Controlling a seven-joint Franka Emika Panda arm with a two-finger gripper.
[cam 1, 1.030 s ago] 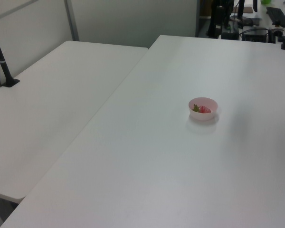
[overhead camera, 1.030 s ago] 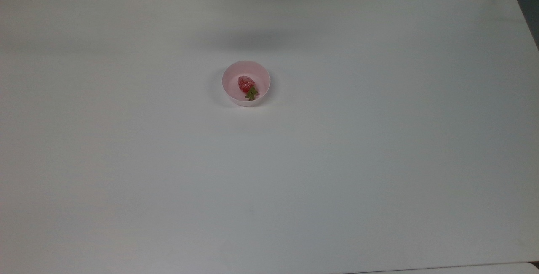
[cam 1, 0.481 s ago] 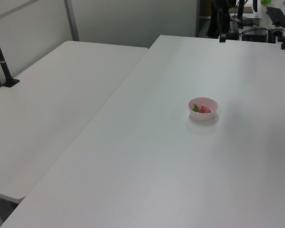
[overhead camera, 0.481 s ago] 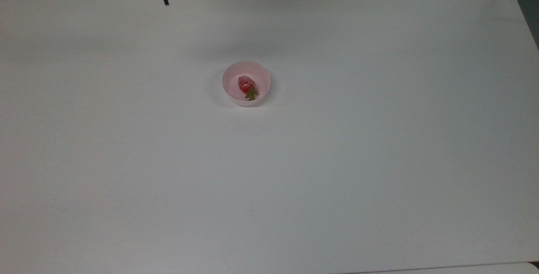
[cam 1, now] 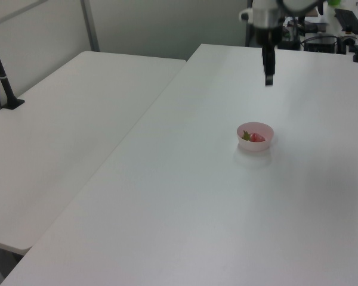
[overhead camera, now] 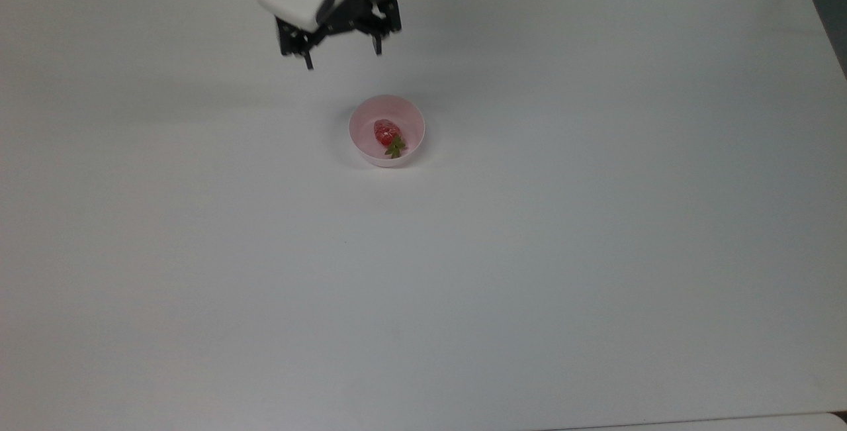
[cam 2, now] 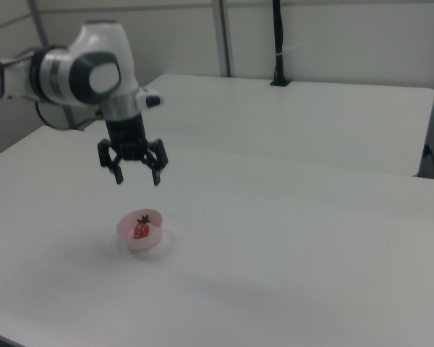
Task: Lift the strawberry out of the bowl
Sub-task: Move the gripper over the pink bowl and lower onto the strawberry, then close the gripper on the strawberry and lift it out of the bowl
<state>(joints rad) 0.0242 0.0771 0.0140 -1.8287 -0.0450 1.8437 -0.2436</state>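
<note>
Black fingers of the gripper (overhead camera: pixel 342 60) stand spread apart with nothing between them, pointing down at the table; in the right view the gripper (cam 2: pixel 137 179) hangs in the air well above the white table (overhead camera: pixel 595 252), with a wide gap between the two tips. The strawberry (overhead camera: pixel 386 133) is not under this gap: in the top view it lies lower and toward the top view's right of the fingers, and in the right view the strawberry (cam 2: pixel 142 229) sits almost straight below the tips but much lower. It rests inside the pale pink bowl (overhead camera: pixel 361 146), near the middle of the floor, and its long axis runs from the red tip, which points toward the top view's upper edge, to the green leaves, which come close to the wall of the bowl on the near side. In my judgement the coming move needs first a sideways travel until the gap is over the red body, then a descent, and the fingers should close across the short width of the fruit, not along its length. The wall of the bowl is the only edge that can disturb the fingers, because the room between fruit and rim is narrow. Around the bowl (cam 1: pixel 255 142) the table is bare, so the approach from above is free.
</note>
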